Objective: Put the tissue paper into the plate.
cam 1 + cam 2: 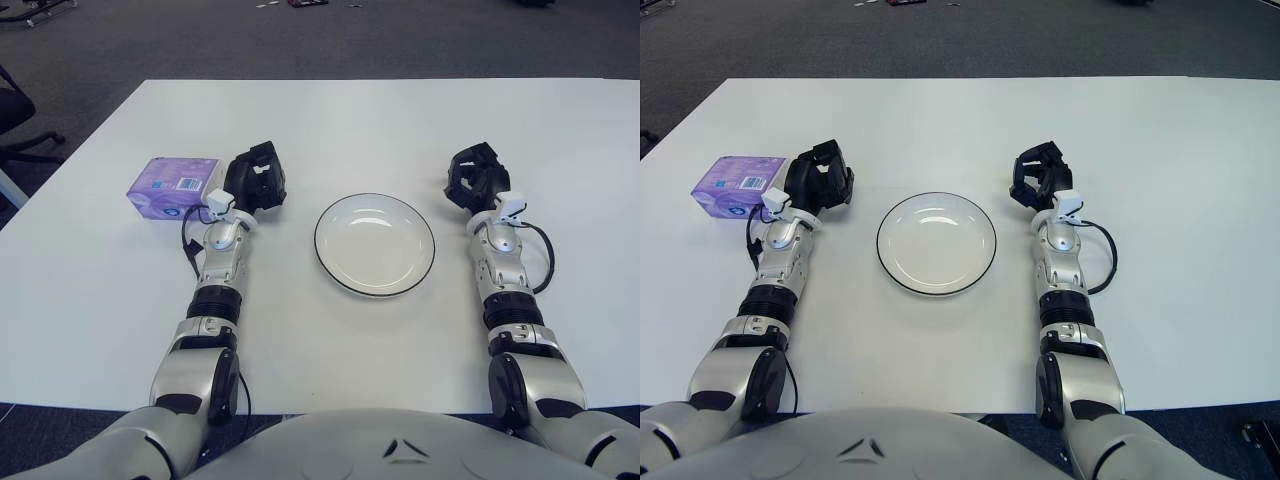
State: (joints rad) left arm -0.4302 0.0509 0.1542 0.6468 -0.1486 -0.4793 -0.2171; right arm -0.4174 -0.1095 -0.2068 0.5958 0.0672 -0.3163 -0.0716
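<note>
A purple tissue pack [172,186] lies on the white table [330,120] at the left. My left hand [254,178] rests on the table just right of the pack, fingers relaxed and holding nothing, close to the pack's right edge. A white plate [375,243] with a dark rim sits empty in the middle, between my arms. My right hand [474,177] rests on the table to the right of the plate, fingers loosely curled and empty.
The table's far edge [370,80] borders dark carpet. An office chair base [20,130] stands off the table at the far left. Cables loop at each wrist [543,255].
</note>
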